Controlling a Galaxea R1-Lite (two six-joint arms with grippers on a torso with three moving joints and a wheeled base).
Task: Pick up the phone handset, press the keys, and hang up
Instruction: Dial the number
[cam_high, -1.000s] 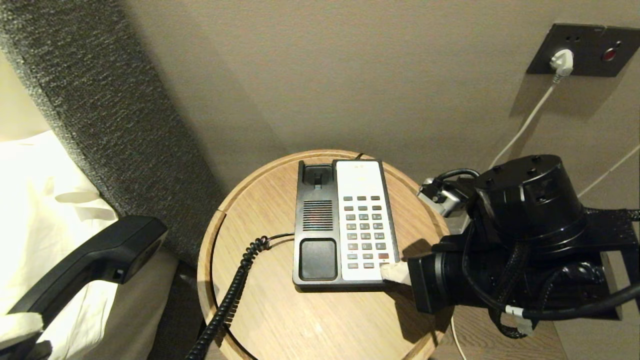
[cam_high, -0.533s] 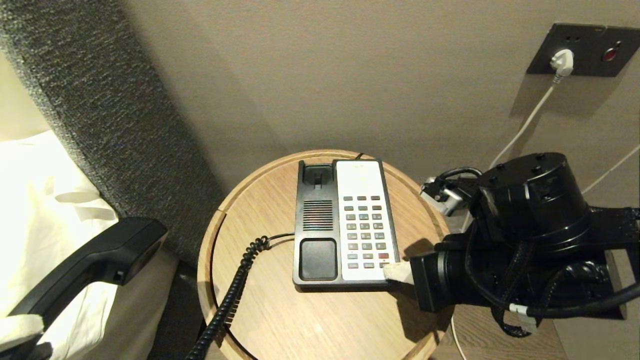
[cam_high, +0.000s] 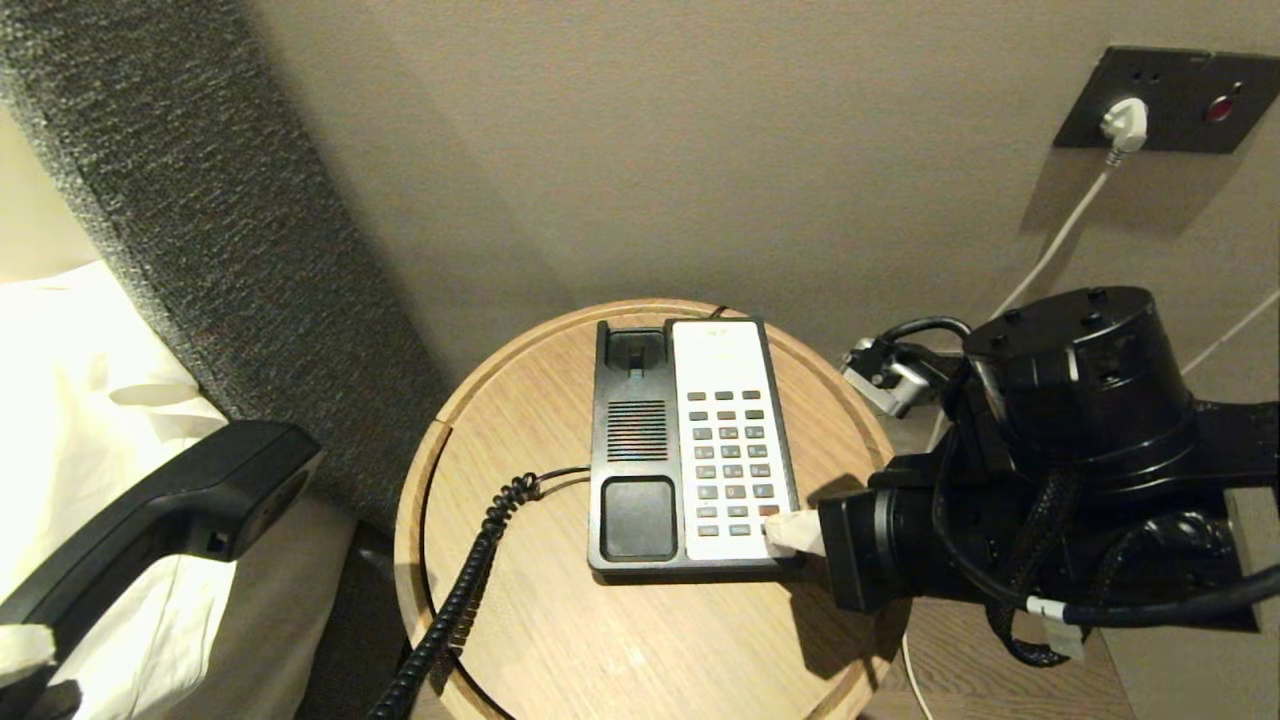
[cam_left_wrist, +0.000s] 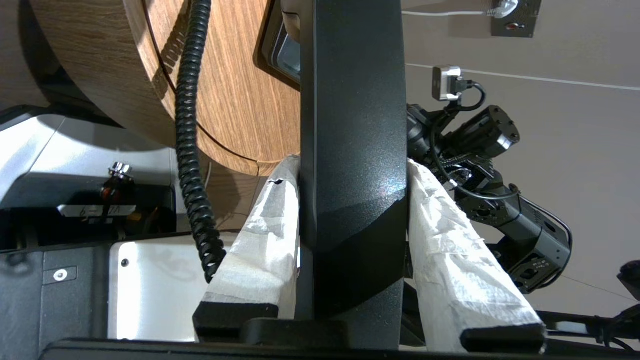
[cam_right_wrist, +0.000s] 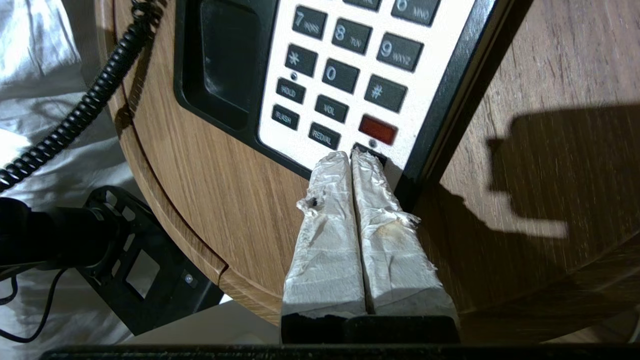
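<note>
handset held clear while the right tips sit on the bottom key row

beige wall and a dark woven headboard (cam_high: 220, 250) frame a small round desk (cam_high: 560, 640) of pale oak veneer, its rim grooved. on it lies the phone base (cam_high: 640, 440): matte black plastic with a slotted speaker grille and an empty cradle, beside a glossy white keypad (cam_high: 730, 440) of small dark rectangular keys and one red key (cam_right_wrist: 378, 129).

the right gripper (cam_right_wrist: 354, 159) reaches in from the desk's right edge, its jaws pressed together into a single blunt point wrapped in crinkled white tape. that point rests at the lowest key row, just under the red key, close to the keypad's black border.

the left gripper (cam_left_wrist: 350, 195) is off to the left, over the white bedding (cam_high: 70, 400), its taped jaws pinching the phone handset (cam_high: 170, 520) across the smooth black bar. the handset hangs well apart from the base, and its coiled cord (cam_high: 460, 600) trails over the desk's front edge.

risks, as i judge them: the paired tips are wider than one key, so a push could catch two keys or land on the border. a slanted push might slide the light base across the smooth wood. pulling the handset farther could tighten the springy cord and drag the base.
</note>
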